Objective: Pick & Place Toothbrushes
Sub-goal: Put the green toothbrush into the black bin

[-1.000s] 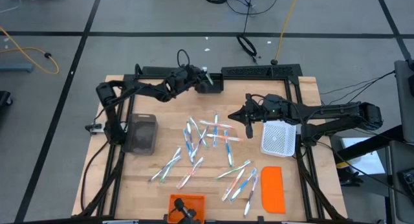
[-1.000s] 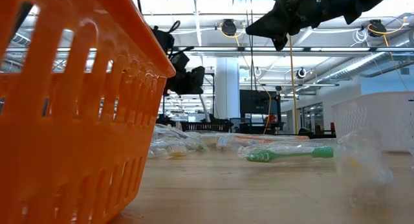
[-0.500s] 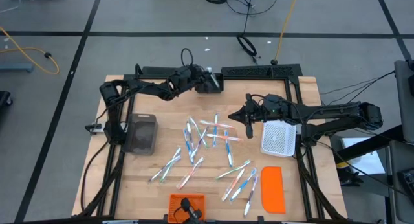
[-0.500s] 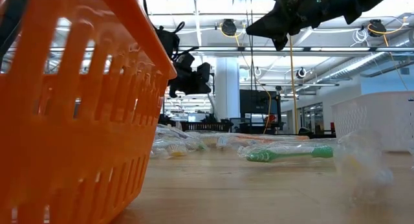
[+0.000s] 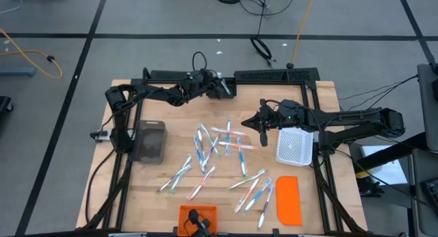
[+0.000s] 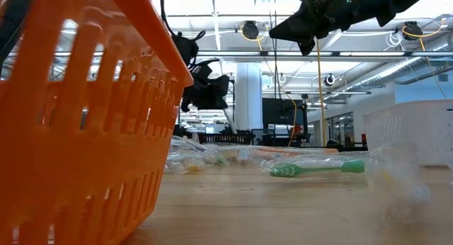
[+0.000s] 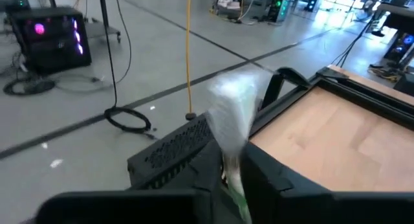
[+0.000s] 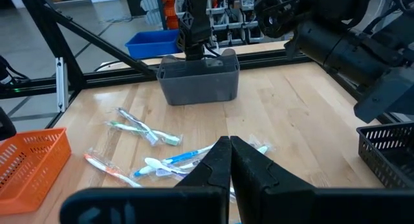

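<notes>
Several toothbrushes (image 5: 220,142) in clear wrappers lie scattered on the wooden table's middle, and more (image 5: 253,189) lie toward the near right. A green one (image 6: 315,169) shows in the low view. My left gripper (image 5: 220,85) hangs at the table's far edge over a black mesh basket (image 7: 174,146), opening around one wrapped toothbrush (image 7: 231,111). My right gripper (image 5: 262,129) hovers shut above the scattered toothbrushes (image 8: 145,133) with nothing between its fingers. My left gripper is opening around the wrapped toothbrush between its two fingers, on a stretch with green (image 7: 237,191) showing. Its clear-wrapped end (image 7: 229,101) sticks out past the fingertips. The fingers come nearly level from the table's left. The toothbrush is lifted clear above the black basket.
A grey bin (image 5: 150,141) stands at the left. At the right are a white mesh basket (image 5: 295,146) and a flat orange lid (image 5: 288,199). An orange basket (image 5: 198,215) stands at the near edge and fills the low view's left (image 6: 78,132).
My left gripper has tipped and rolled a little over the black basket at the far edge, with the wrapped toothbrush still between its fingers.
</notes>
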You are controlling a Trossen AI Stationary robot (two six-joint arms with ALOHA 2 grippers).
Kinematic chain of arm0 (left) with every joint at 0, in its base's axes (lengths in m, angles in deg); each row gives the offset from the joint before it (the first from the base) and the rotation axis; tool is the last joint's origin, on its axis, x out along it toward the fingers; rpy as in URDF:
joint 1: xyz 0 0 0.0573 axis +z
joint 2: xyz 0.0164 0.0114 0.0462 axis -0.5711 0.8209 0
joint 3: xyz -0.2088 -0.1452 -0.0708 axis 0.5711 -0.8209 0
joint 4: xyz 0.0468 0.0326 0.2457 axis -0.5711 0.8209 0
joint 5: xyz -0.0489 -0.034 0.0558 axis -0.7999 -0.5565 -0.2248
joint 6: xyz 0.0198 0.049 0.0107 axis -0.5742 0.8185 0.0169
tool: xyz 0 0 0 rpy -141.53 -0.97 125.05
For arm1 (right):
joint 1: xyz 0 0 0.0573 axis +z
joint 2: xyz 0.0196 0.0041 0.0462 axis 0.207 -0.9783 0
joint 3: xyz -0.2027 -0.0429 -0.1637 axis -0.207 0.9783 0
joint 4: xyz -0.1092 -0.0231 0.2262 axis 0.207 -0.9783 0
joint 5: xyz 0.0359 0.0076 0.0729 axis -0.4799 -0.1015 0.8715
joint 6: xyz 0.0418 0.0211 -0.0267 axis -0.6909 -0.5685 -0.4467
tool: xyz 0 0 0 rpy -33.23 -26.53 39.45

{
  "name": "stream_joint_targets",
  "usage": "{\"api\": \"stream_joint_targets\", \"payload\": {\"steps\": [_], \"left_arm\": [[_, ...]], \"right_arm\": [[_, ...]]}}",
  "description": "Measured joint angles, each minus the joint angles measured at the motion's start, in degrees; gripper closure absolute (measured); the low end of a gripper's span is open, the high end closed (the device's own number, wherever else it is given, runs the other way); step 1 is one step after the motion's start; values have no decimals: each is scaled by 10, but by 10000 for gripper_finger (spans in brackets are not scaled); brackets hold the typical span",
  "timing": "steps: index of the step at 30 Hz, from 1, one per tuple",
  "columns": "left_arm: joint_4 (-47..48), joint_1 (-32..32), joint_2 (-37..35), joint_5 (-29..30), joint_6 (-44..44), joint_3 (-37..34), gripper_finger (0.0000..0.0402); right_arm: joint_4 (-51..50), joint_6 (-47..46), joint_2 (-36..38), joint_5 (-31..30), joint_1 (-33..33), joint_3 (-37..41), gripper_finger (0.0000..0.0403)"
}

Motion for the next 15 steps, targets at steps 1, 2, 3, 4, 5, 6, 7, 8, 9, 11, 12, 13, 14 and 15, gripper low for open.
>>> {"api": "stream_joint_targets", "payload": {"steps": [1, 2, 3, 4, 5, 6, 7, 8, 9, 11, 12, 13, 14, 15], "left_arm": [[2, 0, 0, 0, -1, 0, 322], [4, 0, 0, 0, -3, 0, 311], [6, 0, 0, 0, -3, 0, 300], [7, 0, 0, 0, -3, 0, 290], [10, 0, 0, 0, -3, 0, 281], [13, 0, 0, 0, -3, 0, 273], [16, 0, 0, 0, -3, 0, 265], [20, 0, 0, 0, -3, 0, 258], [23, 0, 0, 0, -3, 0, 252], [25, 1, 0, 1, -3, 0, 241], [25, 1, 0, 4, -3, 0, 236], [26, 1, 0, 9, -3, 0, 232], [27, 1, 0, 15, -3, 0, 228], [28, 1, 0, 21, -2, 0, 224]], "right_arm": [[0, 0, 0, 0, 0, 0, 403], [0, 0, 0, 0, 0, 0, 403], [0, 0, 0, 0, 0, 0, 403], [0, 0, 0, 0, 0, 0, 403], [0, 0, 0, 0, 0, 0, 403], [0, 0, 0, 0, 0, 0, 403], [0, 0, 0, 0, 0, 0, 403], [0, 0, 0, 0, 0, 0, 403], [0, 0, 0, 0, 0, 0, 403], [0, 0, 0, 0, 0, 0, 403], [0, 0, 0, 0, 0, 0, 403], [0, 0, 0, 0, 0, 0, 403], [0, 0, 0, 0, 0, 0, 403], [0, 0, 0, 0, 0, 0, 403]]}}
